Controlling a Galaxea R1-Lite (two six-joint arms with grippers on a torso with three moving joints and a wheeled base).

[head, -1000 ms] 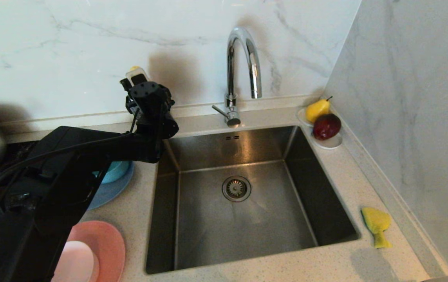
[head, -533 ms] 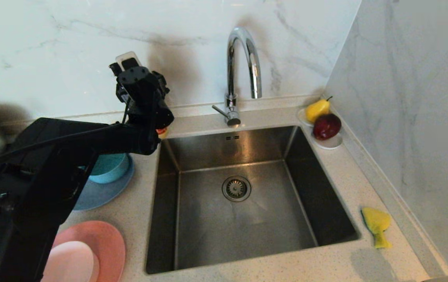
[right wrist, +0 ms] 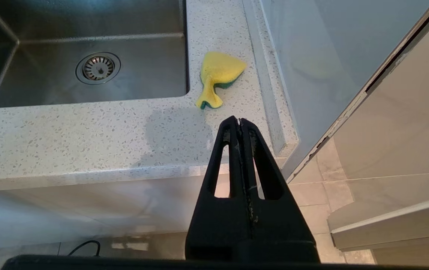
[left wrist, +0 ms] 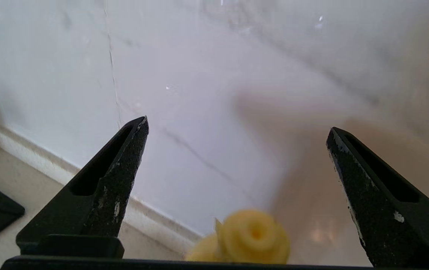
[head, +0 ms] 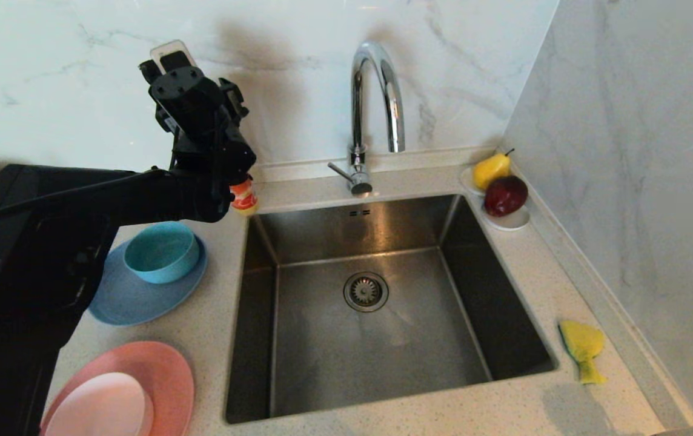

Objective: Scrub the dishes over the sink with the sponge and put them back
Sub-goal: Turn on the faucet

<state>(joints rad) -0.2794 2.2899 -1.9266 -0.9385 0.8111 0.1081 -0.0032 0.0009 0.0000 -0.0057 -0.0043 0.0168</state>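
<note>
In the upper left of the head view the black left gripper (left wrist: 237, 127) stood wide open, holding nothing, above a yellow-capped bottle (head: 244, 198). The bent yellow foam sponge (head: 583, 348) lay lower right beside the steel sink (head: 298, 363); the right gripper (right wrist: 239, 120) was clenched empty.

Speckled countertop (head: 522, 412) set around the sink (head: 358, 339)

On it are seen the sponge (head: 583, 348), grey-blue plate (head: 122, 300), salmon-pink plate (head: 168, 369), a white fruit dish (head: 510, 222) and a small bottle (head: 245, 198).
</note>
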